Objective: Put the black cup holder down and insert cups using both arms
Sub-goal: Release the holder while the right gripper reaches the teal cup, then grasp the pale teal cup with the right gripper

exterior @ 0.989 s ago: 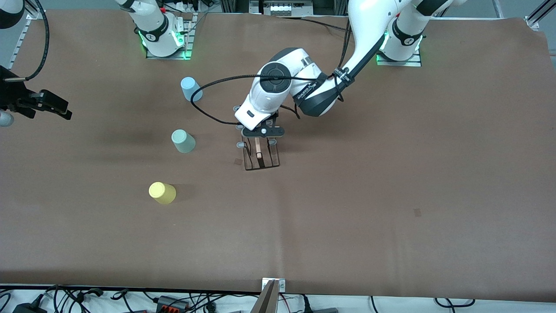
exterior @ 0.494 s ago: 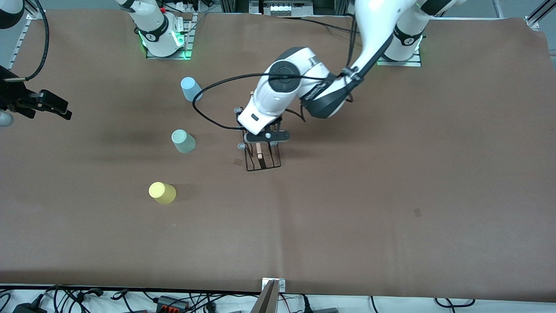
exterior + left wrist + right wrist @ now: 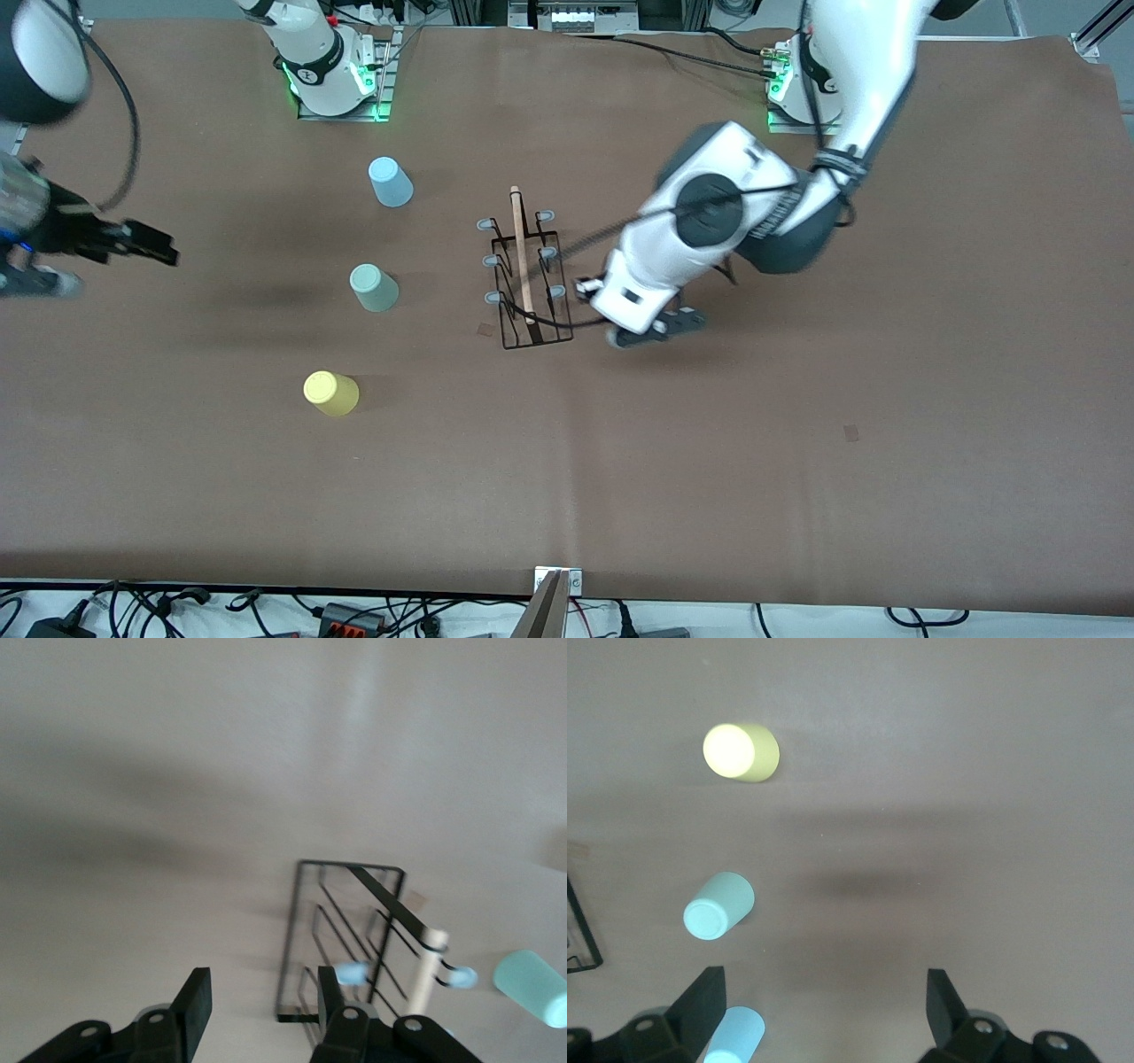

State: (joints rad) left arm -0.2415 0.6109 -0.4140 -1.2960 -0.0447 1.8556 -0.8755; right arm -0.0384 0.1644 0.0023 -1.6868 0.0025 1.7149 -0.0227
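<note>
The black cup holder (image 3: 524, 279) stands upright near the table's middle, a little toward the bases' edge, free of both grippers; its wooden rod handle (image 3: 522, 259) runs along the top. The front view hides the left gripper's (image 3: 654, 330) fingertips under the wrist; the left wrist view shows them spread apart with nothing between, the holder (image 3: 354, 948) just beside one finger (image 3: 197, 1005). A second ago this gripper sat directly over the holder's handle; it now hangs over bare table beside the holder, toward the left arm's end. The right gripper (image 3: 146, 252) is over the table's edge at the right arm's end, partly cut off in the front view; the right wrist view shows its fingers (image 3: 702, 997) wide apart and empty. All upturned and clear of the holder: light blue cup (image 3: 390, 182), mint green cup (image 3: 374, 288), yellow cup (image 3: 330, 393).
</note>
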